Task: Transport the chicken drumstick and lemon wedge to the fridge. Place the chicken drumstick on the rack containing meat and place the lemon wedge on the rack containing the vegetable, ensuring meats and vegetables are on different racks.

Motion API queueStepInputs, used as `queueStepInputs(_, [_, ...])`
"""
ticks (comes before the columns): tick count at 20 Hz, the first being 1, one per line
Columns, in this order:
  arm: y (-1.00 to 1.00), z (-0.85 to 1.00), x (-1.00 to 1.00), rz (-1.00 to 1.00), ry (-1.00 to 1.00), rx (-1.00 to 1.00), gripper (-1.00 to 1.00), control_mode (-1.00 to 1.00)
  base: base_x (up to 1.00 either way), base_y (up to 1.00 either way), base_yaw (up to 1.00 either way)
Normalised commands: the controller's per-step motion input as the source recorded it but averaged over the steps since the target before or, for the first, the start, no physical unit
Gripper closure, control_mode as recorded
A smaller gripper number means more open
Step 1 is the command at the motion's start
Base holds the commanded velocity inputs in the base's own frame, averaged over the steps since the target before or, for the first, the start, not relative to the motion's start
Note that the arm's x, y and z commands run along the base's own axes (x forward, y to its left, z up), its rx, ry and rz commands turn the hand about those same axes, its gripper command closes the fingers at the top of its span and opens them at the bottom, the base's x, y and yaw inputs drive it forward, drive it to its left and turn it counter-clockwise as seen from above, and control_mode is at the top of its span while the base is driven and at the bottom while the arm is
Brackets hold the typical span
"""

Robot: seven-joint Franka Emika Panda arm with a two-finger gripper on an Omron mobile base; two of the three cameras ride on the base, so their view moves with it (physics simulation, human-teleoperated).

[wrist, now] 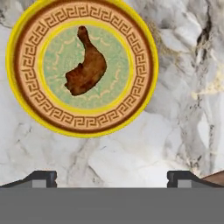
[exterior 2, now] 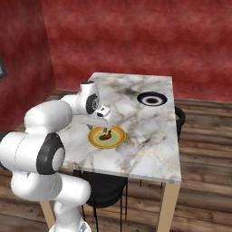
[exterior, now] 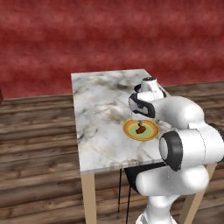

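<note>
from the left base view you see the chicken drumstick [exterior: 140, 128], a small dark brown piece, lying in the middle of a yellow-rimmed plate [exterior: 130, 132] on the marble table [exterior: 100, 113]. its long axis is too small to judge here. the gripper [exterior: 139, 117] hangs just above the plate's 12 o'clock edge, so the drumstick sits just below it at about 6 o'clock.

in the right base view the drumstick [exterior 2: 105, 135] lies on the same plate [exterior 2: 118, 140], its length running roughly from 8 to 2 o'clock. the gripper [exterior 2: 92, 125] is near the plate's 12 o'clock rim. a dark ringed dish [exterior 2: 152, 99] sits well apart, toward the table's far side.

in the hand view the drumstick [wrist: 87, 65] is glossy brown, thick at the lower end, its thin bone end pointing to 12 o'clock. it lies at about 11 o'clock from the gripper [wrist: 112, 178], whose fingertips [wrist: 43, 178] stand spread wide, holding nothing.
</note>
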Motion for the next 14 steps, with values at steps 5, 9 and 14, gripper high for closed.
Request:
queueStepInputs(5, [-0.18,-0.46,0.42,-0.1,0.05,0.01,-1.0,-1.0,0.0,0.0,0.0])
queueStepInputs(9, [0.0,-0.53,0.51,-0.19,0.01,0.01,-1.0,-1.0,0.0,0.0,0.0])
queueStepInputs(14, [0.0,-0.42,0.56,-0.29,0.0,0.04,-1.0,-1.0,0.0,0.0,0.0])
